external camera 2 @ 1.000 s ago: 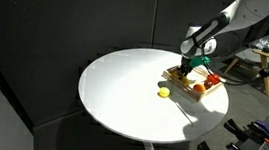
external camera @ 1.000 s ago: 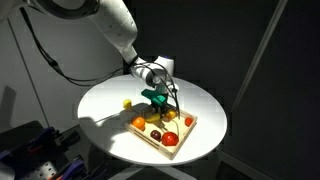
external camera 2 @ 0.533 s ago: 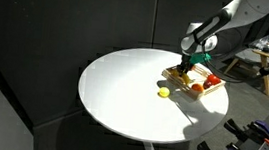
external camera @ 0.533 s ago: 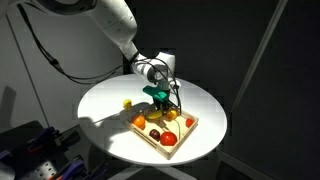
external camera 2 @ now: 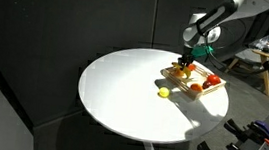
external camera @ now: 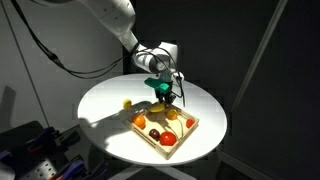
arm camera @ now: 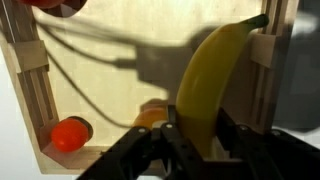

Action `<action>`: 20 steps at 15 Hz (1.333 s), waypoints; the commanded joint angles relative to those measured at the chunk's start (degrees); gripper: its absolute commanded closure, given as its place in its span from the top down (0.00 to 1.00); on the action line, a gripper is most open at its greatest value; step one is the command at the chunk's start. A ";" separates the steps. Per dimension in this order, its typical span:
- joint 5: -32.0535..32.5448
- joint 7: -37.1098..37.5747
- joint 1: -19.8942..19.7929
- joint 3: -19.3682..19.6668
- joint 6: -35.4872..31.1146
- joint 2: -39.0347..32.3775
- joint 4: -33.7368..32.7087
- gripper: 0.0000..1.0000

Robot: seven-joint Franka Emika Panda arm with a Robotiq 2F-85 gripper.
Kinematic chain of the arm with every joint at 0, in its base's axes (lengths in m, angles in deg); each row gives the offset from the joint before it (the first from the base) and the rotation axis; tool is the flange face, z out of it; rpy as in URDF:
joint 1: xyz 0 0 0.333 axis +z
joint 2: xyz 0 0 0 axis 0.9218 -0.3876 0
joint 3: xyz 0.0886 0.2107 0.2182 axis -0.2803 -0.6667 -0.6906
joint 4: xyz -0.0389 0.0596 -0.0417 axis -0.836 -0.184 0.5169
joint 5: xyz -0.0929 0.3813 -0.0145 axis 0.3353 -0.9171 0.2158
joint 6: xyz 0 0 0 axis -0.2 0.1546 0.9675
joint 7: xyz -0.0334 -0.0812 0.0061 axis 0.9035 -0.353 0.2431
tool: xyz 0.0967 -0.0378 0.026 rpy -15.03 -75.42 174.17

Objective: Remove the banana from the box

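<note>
In the wrist view my gripper (arm camera: 198, 128) is shut on the yellow banana (arm camera: 208, 75), which hangs lifted above the light wooden box (arm camera: 30, 85). In both exterior views the gripper (external camera: 164, 93) (external camera 2: 185, 60) holds the banana (external camera: 166, 99) just above the box (external camera: 190, 135) (external camera 2: 187, 88) on the round white table. The banana is small but visible in the exterior view that shows the box at the right of the table.
In the box lie an orange fruit (external camera: 139, 122), a red fruit (external camera: 168, 139) and other small fruits; the wrist view shows a red-orange fruit (arm camera: 70, 134). A small yellow-green fruit (external camera: 127, 102) (external camera 2: 163, 91) lies on the white table (external camera: 105, 115) outside the box.
The gripper has risen with the banana in it, lifting it up out of the box. The other fruits have not moved.
</note>
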 commanded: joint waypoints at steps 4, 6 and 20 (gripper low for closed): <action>1.14 -0.96 -0.04 -0.52 5.38 5.24 1.04 0.16; 1.28 -1.96 0.04 -0.86 7.03 6.61 1.16 0.16; 7.85 -7.08 3.82 -2.66 12.62 12.29 4.51 0.16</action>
